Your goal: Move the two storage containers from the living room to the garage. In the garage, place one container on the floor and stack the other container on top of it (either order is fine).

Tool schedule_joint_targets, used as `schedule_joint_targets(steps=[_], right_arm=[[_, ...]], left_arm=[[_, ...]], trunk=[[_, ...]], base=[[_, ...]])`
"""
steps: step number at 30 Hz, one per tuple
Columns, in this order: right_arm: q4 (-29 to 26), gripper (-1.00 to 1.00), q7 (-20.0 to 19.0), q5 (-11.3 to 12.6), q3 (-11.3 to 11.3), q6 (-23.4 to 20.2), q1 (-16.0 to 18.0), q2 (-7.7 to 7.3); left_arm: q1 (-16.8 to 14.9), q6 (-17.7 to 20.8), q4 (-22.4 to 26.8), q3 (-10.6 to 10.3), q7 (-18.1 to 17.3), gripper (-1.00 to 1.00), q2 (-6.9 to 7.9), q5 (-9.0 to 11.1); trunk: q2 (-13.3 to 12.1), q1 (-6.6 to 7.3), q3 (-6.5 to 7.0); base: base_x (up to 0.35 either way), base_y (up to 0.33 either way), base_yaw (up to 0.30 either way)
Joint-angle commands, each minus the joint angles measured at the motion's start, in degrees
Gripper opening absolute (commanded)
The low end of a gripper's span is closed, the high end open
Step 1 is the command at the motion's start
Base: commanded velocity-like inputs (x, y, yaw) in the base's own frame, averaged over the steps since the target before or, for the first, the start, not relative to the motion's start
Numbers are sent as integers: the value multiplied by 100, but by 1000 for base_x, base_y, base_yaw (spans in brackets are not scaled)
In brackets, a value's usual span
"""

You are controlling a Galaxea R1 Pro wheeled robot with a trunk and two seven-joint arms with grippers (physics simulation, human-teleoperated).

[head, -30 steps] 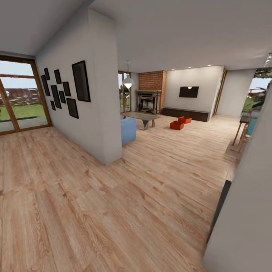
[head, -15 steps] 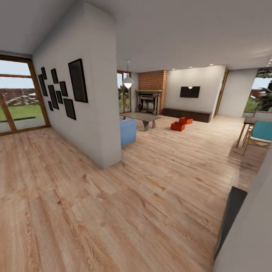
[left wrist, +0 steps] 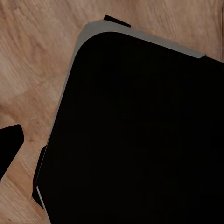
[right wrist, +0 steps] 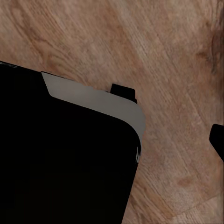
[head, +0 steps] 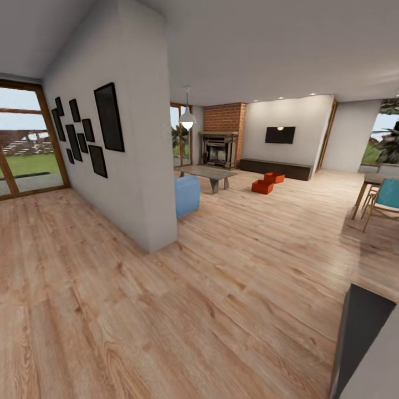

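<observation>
Head view: the robot looks across a light wood plank floor point(head: 221, 288) into the living room point(head: 260, 160). At about 12 o'clock, far off, the two storage containers point(head: 266, 183) sit on that wood floor, touching or nearly so, one slightly behind the other toward 1 o'clock. Just beyond them runs a long dark low bench point(head: 274, 168) under a black TV point(head: 280, 134) on a white wall. A red brick fireplace point(head: 221, 141) stands at about 12 o'clock, with a grey coffee table point(head: 208, 174) and a blue seat point(head: 187, 195) nearer. A white partition wall point(head: 133, 144) hung with black frames point(head: 108, 117) fills 10 o'clock, and a teal chair point(head: 385, 197) is at 3 o'clock.

The containers are too small here to judge their long axes, or which arm is nearer. The way ahead looks open, passing right of the partition, so the robot must first drive up to them.

Left wrist view: a large black panel with a pale grey rounded edge point(left wrist: 140, 135), probably the robot's own base, hangs over wood planks. The claw's opening cannot be told.

Right wrist view: a similar black panel point(right wrist: 60, 158) over wood floor. Again the claw's state cannot be told.

No brand, label or writing is readable anywhere.
</observation>
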State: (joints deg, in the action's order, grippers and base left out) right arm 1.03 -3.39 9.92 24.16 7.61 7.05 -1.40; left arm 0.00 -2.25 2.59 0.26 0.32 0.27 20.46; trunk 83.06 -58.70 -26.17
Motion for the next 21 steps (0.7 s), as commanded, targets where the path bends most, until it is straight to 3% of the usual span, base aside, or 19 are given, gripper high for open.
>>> schedule_joint_targets(steps=[1, 21], right_arm=[[11, 100, -30, 62, 37, 26, 6, 0], [11, 100, -30, 62, 36, 26, 4, 0]], left_arm=[[0, -2, 4, 0, 3, 100, 0, 21], [0, 48, 4, 0, 3, 100, 8, 27]], trunk=[[2, -3, -5], [2, -3, -5]], base=[[325, 0, 0], [325, 0, 0]])
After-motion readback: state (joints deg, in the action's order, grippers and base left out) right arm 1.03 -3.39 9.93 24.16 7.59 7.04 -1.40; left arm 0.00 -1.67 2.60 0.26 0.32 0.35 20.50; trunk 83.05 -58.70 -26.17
